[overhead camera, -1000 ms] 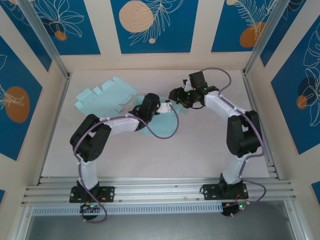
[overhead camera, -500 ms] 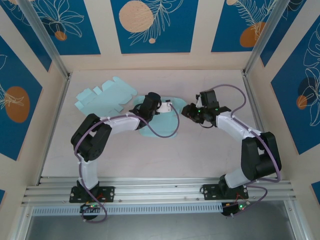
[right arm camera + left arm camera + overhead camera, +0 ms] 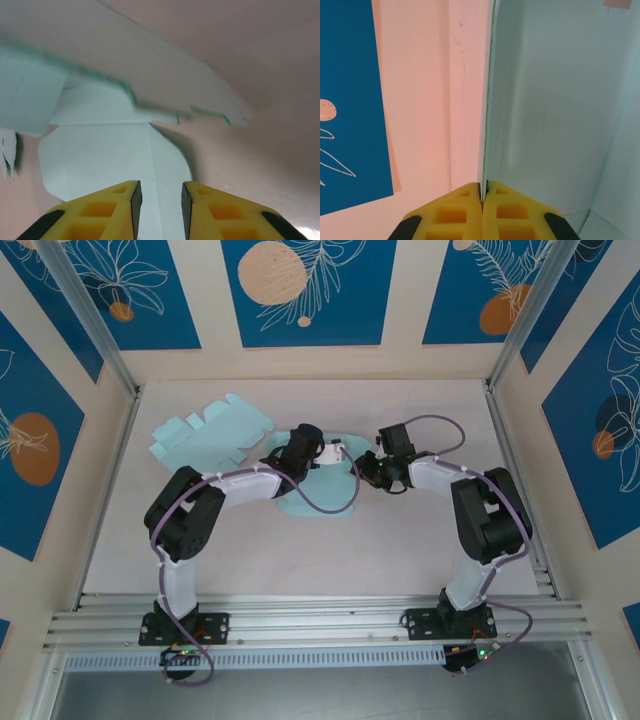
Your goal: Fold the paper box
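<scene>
The paper box (image 3: 312,502) is a pale teal die-cut sheet lying partly folded at the table's middle. My left gripper (image 3: 322,454) is over it, and in the left wrist view this gripper (image 3: 483,187) is shut on the thin edge of an upright panel of the box (image 3: 555,100). My right gripper (image 3: 368,468) sits at the sheet's right side. In the right wrist view it (image 3: 158,192) stands open, its yellow fingers (image 3: 115,200) apart over a flat rounded flap of the box (image 3: 100,150), with a raised panel above.
A second flat teal box blank (image 3: 210,428) lies at the back left of the table. Patterned walls with metal posts close in the back and both sides. A purple cable (image 3: 335,502) loops over the sheet.
My right gripper swung from the back of the table out to the right, then in to the box's right side, and its jaws narrowed. The left gripper kept its hold in place.
</scene>
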`<move>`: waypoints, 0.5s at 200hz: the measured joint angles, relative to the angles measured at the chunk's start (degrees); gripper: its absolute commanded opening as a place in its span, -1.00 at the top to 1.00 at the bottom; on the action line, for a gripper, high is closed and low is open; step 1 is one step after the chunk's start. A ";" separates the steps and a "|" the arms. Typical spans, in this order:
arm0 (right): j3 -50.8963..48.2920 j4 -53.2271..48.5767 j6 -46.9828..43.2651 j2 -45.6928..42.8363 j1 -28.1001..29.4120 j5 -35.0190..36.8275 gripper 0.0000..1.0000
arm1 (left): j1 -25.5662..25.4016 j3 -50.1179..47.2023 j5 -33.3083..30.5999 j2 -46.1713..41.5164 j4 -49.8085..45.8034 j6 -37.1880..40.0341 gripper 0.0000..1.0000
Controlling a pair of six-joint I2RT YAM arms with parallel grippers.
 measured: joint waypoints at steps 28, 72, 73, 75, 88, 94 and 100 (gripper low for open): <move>2.99 0.26 0.00 3.06 0.26 1.42 0.31 | 0.00 0.00 -0.37 0.00 0.00 0.00 1.00; 4.15 -0.07 0.50 5.18 0.61 4.17 0.14 | 0.00 0.00 -0.59 0.02 -0.02 -0.15 1.00; 4.15 -0.11 0.55 5.20 0.61 4.22 0.13 | 0.00 0.00 -0.59 0.02 -0.02 -0.15 1.00; 4.15 -0.17 0.39 5.18 0.66 4.44 0.11 | 0.00 0.00 -0.59 0.02 -0.02 -0.15 1.00; 4.15 -0.33 0.50 5.18 0.90 5.44 0.11 | 0.00 0.00 -0.59 0.02 -0.02 -0.17 1.00; 4.15 -0.28 0.48 5.18 1.01 5.66 0.11 | 0.00 0.00 -0.61 0.02 -0.02 -0.17 1.00; 4.13 -0.20 0.46 5.18 1.14 5.81 0.11 | 0.00 0.00 -0.61 0.02 -0.02 -0.17 1.00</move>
